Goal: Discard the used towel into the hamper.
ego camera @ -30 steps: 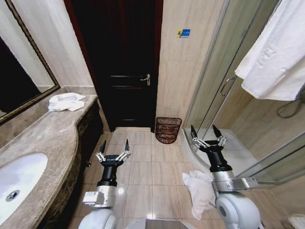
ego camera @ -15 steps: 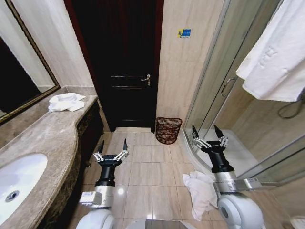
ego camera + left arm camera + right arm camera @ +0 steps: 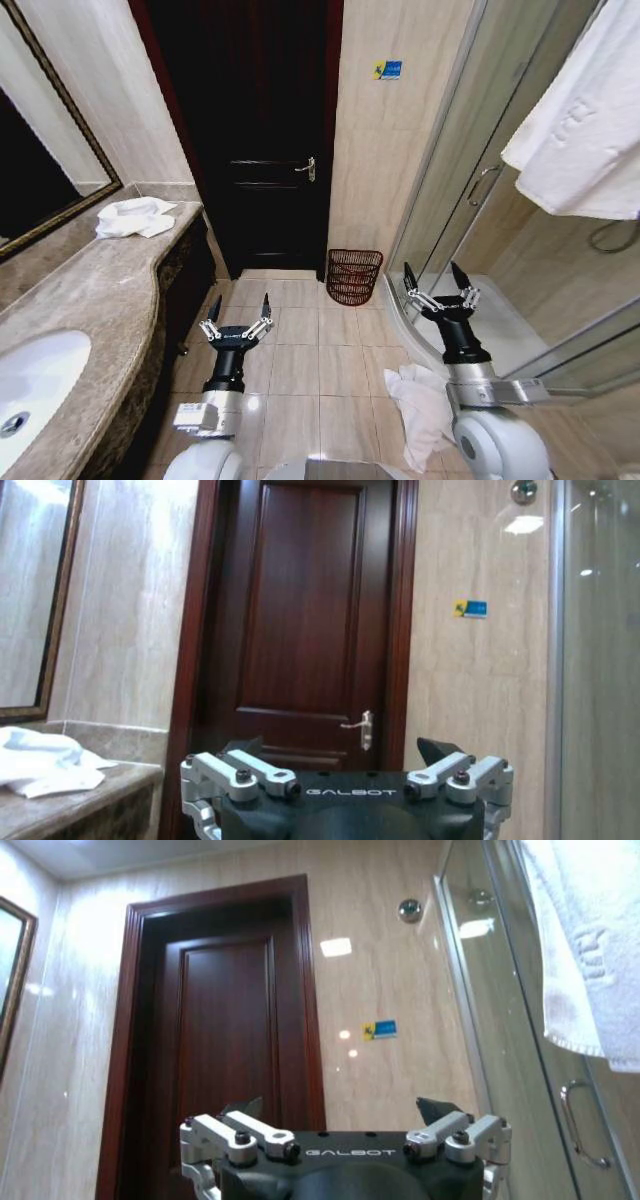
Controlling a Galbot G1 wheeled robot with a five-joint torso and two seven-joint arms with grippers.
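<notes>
The left gripper [image 3: 239, 309] has its fingers [image 3: 265, 305] spread wide, with nothing between them. It is held up over the floor tiles [image 3: 300, 370], nearer the robot than the hamper [image 3: 354, 276] and off toward the table [image 3: 110, 290] side. The right gripper [image 3: 436, 284] has its fingers [image 3: 459, 276] spread wide too, and they hold nothing. It is also nearer the robot than the hamper, on the shower side, next to the glass shower wall [image 3: 450, 170].

The used towel [image 3: 422, 402] is white and lies in a crumpled heap on the floor tiles. It is well apart from the hamper, closer to the robot, under the right arm and beside the shower step. Nothing is touching it but the floor.

The hamper is a small round basket with a dark reddish-brown open weave. It stands upright on the floor against the tan wall, just beside the dark door [image 3: 262, 130] and near the corner of the shower.

Far from the hamper, on the other side of the door, a folded white cloth [image 3: 133, 216] sits on the table, under a mirror [image 3: 40, 150]. A round white sink [image 3: 35, 385] is set into the same table, closer to the robot. A white towel [image 3: 580, 120] hangs over the shower side. A small blue and yellow sticker [image 3: 386, 69] is on the wall high above the hamper.
</notes>
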